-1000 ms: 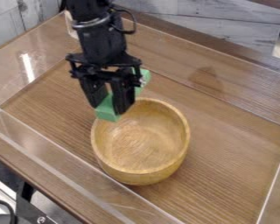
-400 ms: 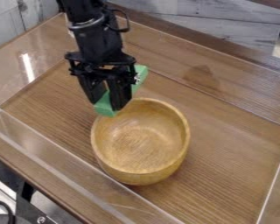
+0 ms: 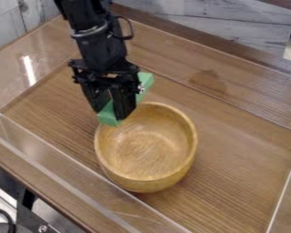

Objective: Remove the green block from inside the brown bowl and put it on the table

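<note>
The green block (image 3: 110, 116) is pinched between the black fingers of my gripper (image 3: 114, 111), which is shut on it and points steeply down. The block hangs tilted over the far-left rim of the brown bowl (image 3: 148, 146). Part of the block also shows behind the fingers near the top right. The bowl is a round, light wooden one with thick walls, and its inside shows nothing in it.
Clear acrylic walls (image 3: 26, 68) ring the wood-grain tabletop, with the near wall running along the front left. The black arm rises from the gripper toward the upper left of the picture.
The gripper with the green block has shifted a little lower, toward the bowl's rim. The bowl has stayed put.
</note>
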Controlling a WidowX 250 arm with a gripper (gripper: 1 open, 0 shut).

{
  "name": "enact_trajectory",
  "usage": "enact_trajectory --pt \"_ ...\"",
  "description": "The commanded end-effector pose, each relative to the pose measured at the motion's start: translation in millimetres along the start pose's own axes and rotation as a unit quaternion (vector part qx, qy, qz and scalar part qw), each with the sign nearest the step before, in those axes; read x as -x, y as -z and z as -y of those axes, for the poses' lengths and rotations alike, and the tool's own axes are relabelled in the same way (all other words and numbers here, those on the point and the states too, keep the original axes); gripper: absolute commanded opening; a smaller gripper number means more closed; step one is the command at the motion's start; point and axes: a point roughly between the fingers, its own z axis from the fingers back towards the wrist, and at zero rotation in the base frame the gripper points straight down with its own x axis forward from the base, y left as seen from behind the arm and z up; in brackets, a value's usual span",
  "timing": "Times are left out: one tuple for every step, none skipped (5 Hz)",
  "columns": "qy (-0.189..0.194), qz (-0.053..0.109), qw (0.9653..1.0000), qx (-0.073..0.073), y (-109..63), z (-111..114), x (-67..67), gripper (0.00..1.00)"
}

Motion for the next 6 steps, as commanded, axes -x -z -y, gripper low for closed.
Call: enact_trajectory --pt "0.0 0.02 0.9998 -0.002 -6.3 -2.9 -5.9 0.0" --pt "0.001 0.02 0.9998 0.0 -4.4 -3.8 -5.9 0.0" --pt "0.003 0.02 0.9998 0.002 -3.3 -4.2 -6.0 0.0" --pt "0.004 0.019 0.9998 0.005 -2.7 -3.9 -6.0 0.0" --pt "0.005 0.018 0.9998 0.007 -2.2 -3.5 -5.8 0.0" --pt "0.006 0.017 0.9998 0.01 -1.9 -3.3 -5.5 0.0"
